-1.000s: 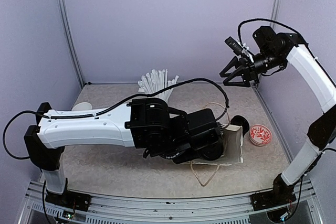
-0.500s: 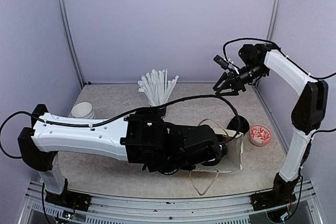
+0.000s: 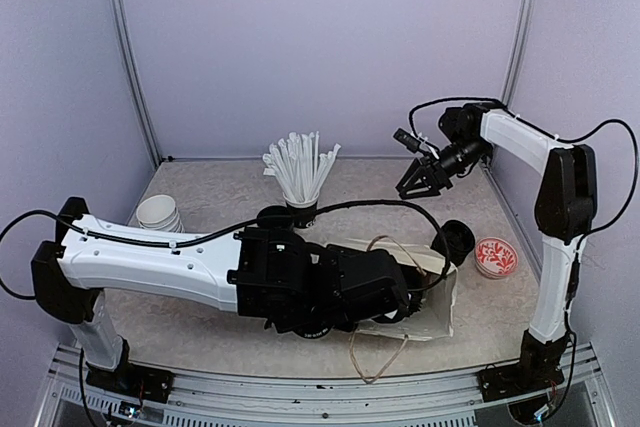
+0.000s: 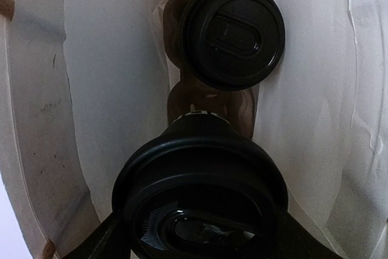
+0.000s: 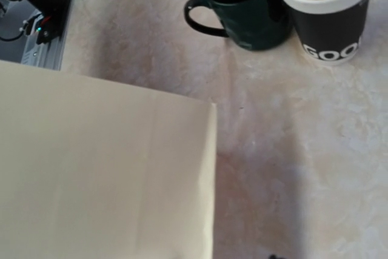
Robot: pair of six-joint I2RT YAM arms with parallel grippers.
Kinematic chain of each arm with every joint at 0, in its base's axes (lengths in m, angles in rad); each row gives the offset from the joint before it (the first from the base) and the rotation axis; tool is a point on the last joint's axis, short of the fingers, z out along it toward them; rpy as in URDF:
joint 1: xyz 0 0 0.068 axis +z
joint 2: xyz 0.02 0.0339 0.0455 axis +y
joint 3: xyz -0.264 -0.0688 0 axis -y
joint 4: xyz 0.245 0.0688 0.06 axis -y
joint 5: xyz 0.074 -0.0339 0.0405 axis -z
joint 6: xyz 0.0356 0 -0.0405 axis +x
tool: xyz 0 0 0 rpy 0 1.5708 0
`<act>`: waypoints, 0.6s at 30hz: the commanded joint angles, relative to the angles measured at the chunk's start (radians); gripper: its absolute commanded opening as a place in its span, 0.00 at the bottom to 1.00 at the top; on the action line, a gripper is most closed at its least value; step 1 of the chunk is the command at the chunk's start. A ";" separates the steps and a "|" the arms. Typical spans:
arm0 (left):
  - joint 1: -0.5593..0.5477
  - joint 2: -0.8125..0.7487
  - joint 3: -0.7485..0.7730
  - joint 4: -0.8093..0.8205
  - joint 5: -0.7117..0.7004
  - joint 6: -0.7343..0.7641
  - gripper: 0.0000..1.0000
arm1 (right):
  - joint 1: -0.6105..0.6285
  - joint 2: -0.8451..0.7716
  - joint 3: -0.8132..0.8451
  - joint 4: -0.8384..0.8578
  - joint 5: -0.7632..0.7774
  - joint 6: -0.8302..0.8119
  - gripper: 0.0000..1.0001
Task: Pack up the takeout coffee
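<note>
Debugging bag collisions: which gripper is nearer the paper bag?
Left. The left gripper is inside the paper bag, holding a takeout cup; the right gripper hangs in the air beyond the bag, open, apart.

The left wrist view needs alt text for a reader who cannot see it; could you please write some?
A black lidded takeout cup sits in the left gripper inside a white paper bag. A second lidded cup lies deeper in the bag.

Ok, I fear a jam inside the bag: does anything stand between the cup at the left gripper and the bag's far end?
Yes. A second lidded cup sits deeper in the paper bag, just ahead of the held cup and slightly right of its line. A brown shape shows between them.
</note>
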State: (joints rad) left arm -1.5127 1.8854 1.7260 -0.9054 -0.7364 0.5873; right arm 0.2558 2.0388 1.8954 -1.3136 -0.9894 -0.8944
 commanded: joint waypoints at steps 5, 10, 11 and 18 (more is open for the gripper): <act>0.025 0.012 0.012 0.054 0.011 0.032 0.62 | 0.034 0.053 -0.048 0.193 0.079 0.165 0.50; 0.030 0.022 0.004 0.076 0.017 0.043 0.62 | 0.066 0.142 0.012 0.208 0.141 0.204 0.50; 0.032 0.023 0.002 0.082 0.019 0.048 0.62 | 0.076 0.161 0.017 0.209 0.150 0.204 0.50; 0.040 0.042 -0.013 0.117 0.044 0.075 0.62 | 0.135 0.204 -0.018 0.241 0.190 0.209 0.50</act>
State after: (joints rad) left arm -1.4822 1.9064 1.7260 -0.8356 -0.7109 0.6365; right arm 0.3569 2.2322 1.8854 -1.0954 -0.8234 -0.6994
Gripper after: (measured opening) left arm 0.705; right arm 0.496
